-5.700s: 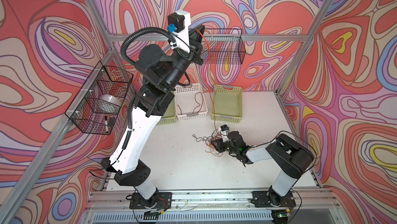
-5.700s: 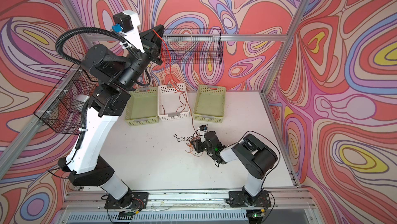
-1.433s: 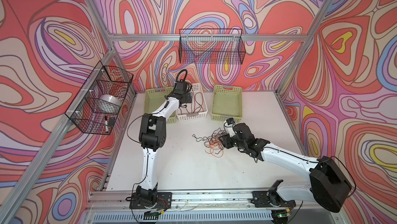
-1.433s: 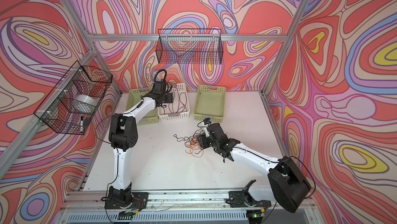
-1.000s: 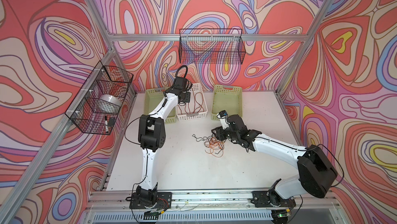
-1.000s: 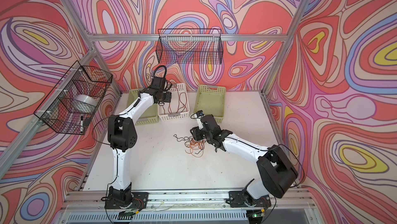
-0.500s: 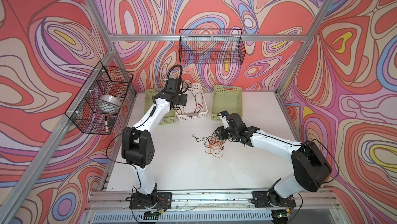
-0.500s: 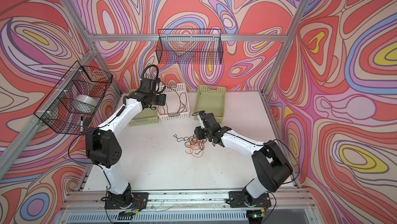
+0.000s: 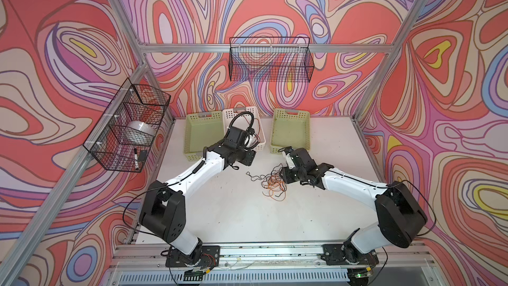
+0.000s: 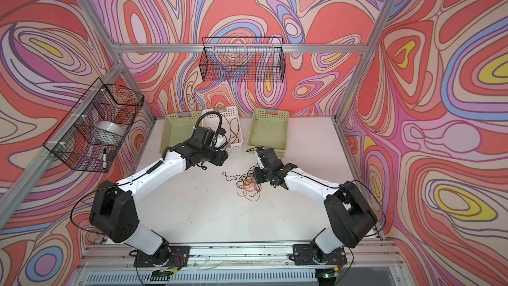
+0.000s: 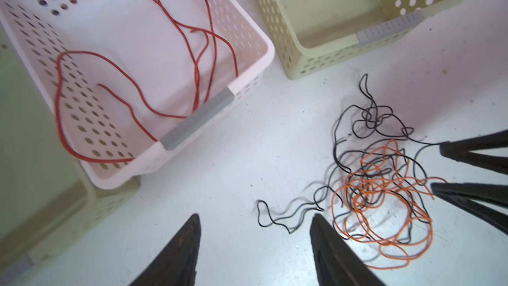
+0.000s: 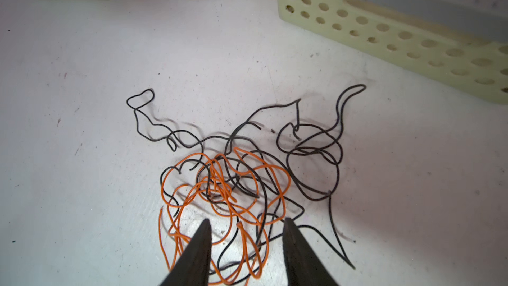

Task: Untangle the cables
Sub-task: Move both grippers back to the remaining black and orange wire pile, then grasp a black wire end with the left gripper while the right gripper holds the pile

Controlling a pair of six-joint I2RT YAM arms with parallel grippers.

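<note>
Orange cable and black cable lie tangled together on the desk under the right hand, held apart. Left hand, likewise apart, hovers nearby. Red cable lies alone in the white basket.

White table. Three perforated plastic baskets in a row at the back edge: green basket on the left, white basket touching it in the middle, second green basket apart on the right. Black wire basket on the back wall. Divided wire rack on the left wall holds a pale round thing and a marker. Swirl-pattern walls.
</note>
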